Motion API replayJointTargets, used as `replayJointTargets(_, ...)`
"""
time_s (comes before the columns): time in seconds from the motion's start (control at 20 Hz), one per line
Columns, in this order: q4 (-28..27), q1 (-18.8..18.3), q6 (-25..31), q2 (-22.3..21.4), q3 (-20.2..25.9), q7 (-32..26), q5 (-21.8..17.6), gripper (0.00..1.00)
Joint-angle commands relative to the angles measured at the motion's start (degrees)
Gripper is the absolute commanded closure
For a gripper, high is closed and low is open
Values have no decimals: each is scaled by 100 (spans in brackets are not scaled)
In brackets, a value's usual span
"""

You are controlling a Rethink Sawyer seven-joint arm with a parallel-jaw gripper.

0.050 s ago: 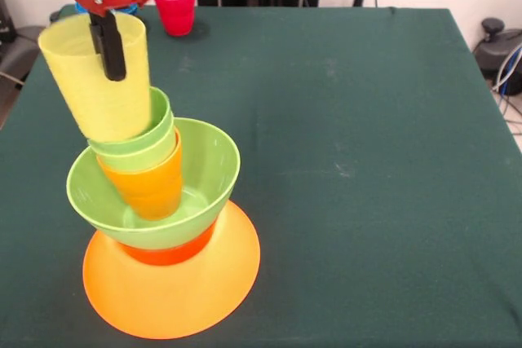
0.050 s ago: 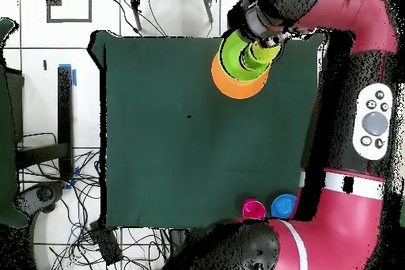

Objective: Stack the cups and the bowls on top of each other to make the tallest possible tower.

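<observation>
— Tower point(image 1: 159, 226) position? 
— Near one edge of the green counter point(image 1: 367, 160). Its base is a wide orange bowl point(image 1: 171, 291) turned upside down, with a small orange-red bowl point(image 1: 171, 252) on it and a lime green bowl point(image 1: 208, 169) upright on top.
— What is inside that one?
— An orange cup point(image 1: 151, 189), a light green cup point(image 1: 143, 148) nested in it, and a yellow cup point(image 1: 98, 87) on top, all leaning to one side.
— And the gripper point(image 1: 112, 50)?
— At the yellow cup's rim, one black finger point(image 1: 112, 59) lying down its outer wall. Whether the fingers are clamped on the cup, I cannot tell.
— Anything else?
— A red cup point(image 1: 175, 6) and a blue bowl point(image 2: 283, 204) side by side at the counter's opposite edge.
</observation>
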Motion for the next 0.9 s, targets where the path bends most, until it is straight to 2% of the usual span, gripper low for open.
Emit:
replayJointTargets(0.05,-377,263,818,217,83,-1004,-205,100)
replayJointTargets(0.5,20,281,747,-29,-75,-856,-38,100)
replayJointTargets(0.9,-123,367,983,-31,-100,-875,-86,100)
